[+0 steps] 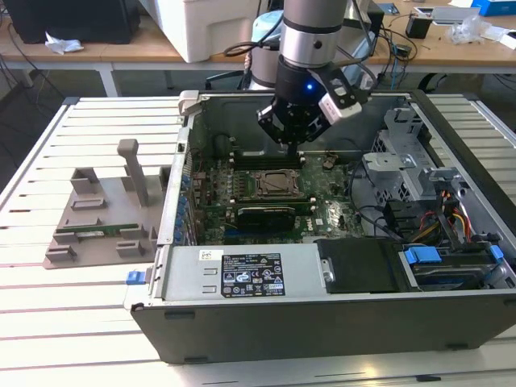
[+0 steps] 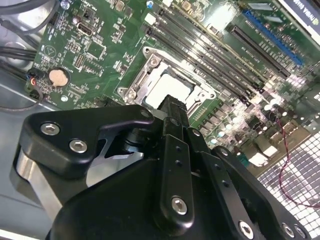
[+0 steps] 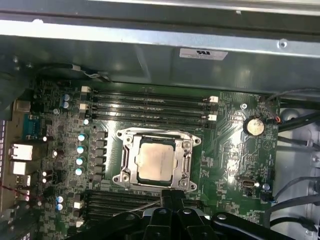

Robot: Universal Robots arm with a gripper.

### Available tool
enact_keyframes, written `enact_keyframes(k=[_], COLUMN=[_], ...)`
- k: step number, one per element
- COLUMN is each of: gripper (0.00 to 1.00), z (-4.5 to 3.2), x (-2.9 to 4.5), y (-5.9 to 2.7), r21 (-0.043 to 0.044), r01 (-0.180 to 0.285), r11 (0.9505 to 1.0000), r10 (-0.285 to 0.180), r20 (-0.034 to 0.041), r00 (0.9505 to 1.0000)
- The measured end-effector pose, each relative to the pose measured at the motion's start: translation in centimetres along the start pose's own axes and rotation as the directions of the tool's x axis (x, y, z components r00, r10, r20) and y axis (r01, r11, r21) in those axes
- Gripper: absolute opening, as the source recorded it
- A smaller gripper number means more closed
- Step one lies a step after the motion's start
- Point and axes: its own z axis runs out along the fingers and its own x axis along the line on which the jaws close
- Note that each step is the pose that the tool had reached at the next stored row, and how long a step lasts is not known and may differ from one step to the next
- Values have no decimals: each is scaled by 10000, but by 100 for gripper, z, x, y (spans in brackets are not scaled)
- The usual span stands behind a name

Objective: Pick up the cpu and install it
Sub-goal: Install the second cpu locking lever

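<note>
The cpu (image 3: 156, 159), a flat square chip with a pale metal top, lies inside the metal-framed socket (image 3: 125, 159) on the green motherboard (image 3: 225, 150). It is also visible in the second wrist view as the cpu (image 2: 169, 86) and in the exterior view as the cpu (image 1: 278, 184). My gripper (image 1: 292, 145) hangs inside the open computer case, a little above the board at the socket's back edge. Its black fingers (image 3: 171, 195) are pressed together with nothing between them. In the second wrist view the gripper (image 2: 173, 103) points down just beside the socket.
Empty memory slots (image 3: 150, 102) run along both sides of the socket. The case wall (image 1: 181, 161), drive cage (image 1: 403, 161) and cables (image 1: 451, 218) surround the board. A grey fixture (image 1: 97, 218) holding a green memory stick (image 1: 101, 231) lies on the table at the exterior view's left.
</note>
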Motion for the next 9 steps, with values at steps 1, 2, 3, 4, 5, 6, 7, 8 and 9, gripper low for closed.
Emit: enact_keyframes(k=[1,2,3,4,5,6,7,8,9], gripper=[11,11,11,11,11,11,11,11,11], z=[1,1,2,3,4,4,6,9,11], x=[1,2,2,3,3,4,5,6,6], y=[-18,-29,-36,-46,-52,-59,-73,-87,-96], r21=[-4,-6,-7,-8,-8,-11,-20,-26,-37], r01=[0,1,1,1,1,1,1,2,2], r11=[10000,10000,10000,10000,10000,10000,10000,10000,10000], r10=[0,-1,-1,-1,-1,-1,-1,-2,-2], r20=[0,0,0,0,0,0,1,1,2], r00=[10000,10000,10000,10000,10000,10000,10000,10000,10000])
